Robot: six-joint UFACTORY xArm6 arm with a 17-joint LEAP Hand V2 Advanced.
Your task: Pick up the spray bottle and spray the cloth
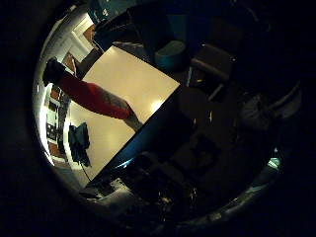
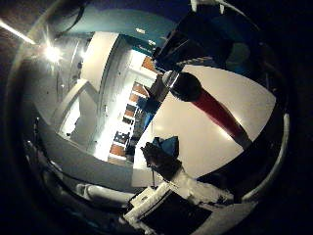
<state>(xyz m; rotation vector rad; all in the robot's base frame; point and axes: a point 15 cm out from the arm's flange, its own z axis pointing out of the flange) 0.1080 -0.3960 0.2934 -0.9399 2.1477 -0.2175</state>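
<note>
Red spray bottle (image 1: 94,98) with black cap stands on the white table (image 1: 128,74), left-centre of frame. Blue cloth (image 1: 79,143) lies near it, apart. My hand (image 2: 181,188): grip state, cannot tell.

Both palm views well above, sharing white table (image 1: 133,84), seemingly tilted
</note>
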